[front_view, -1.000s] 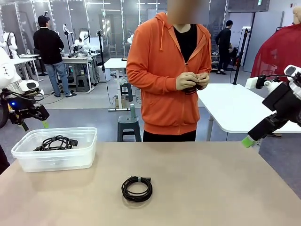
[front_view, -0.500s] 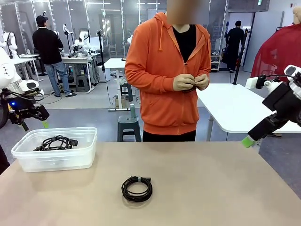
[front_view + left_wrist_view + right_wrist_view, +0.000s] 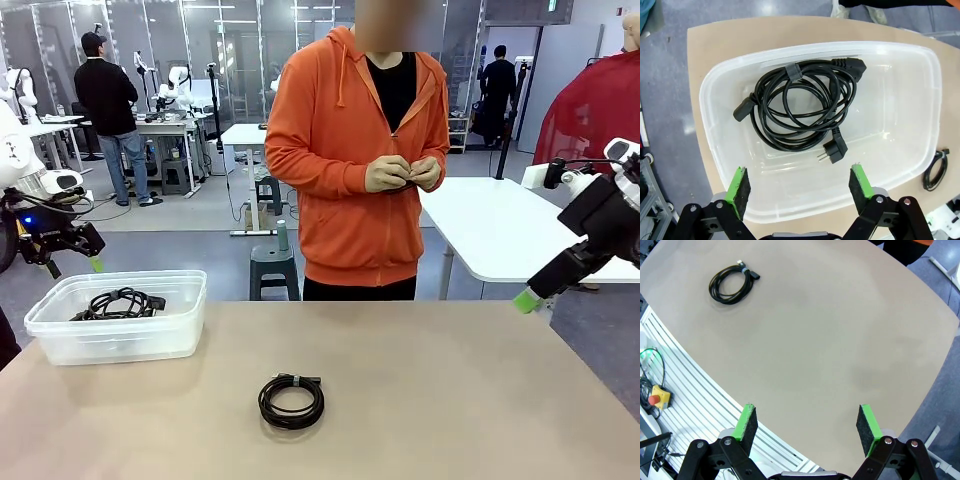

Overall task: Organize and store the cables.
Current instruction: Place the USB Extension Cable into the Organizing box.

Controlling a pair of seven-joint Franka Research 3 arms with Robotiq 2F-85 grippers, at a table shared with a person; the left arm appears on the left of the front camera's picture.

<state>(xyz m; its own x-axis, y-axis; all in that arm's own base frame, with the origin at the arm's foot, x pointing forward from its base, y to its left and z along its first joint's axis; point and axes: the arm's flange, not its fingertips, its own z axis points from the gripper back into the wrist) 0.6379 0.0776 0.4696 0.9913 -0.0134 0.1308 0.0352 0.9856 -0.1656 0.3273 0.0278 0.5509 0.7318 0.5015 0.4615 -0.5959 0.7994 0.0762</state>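
Your left gripper (image 3: 799,172): spread above bin (image 3: 920,90) holding cables (image 3: 797,107) | right gripper (image 3: 807,410): spread, empty | coil (image 3: 291,400) on table (image 3: 460,400)

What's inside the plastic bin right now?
Two coiled black cables with plugs lie in the bin, banded at one spot. Whatever their loops cover on the bin floor cannot be seen.

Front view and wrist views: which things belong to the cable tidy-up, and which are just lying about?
Job:
- coiled cable on the tan table
- cables in the bin
- clear bin

Just lying about:
- grey stool behind the table
- white table at far right
- yellow box with a red button below the table edge
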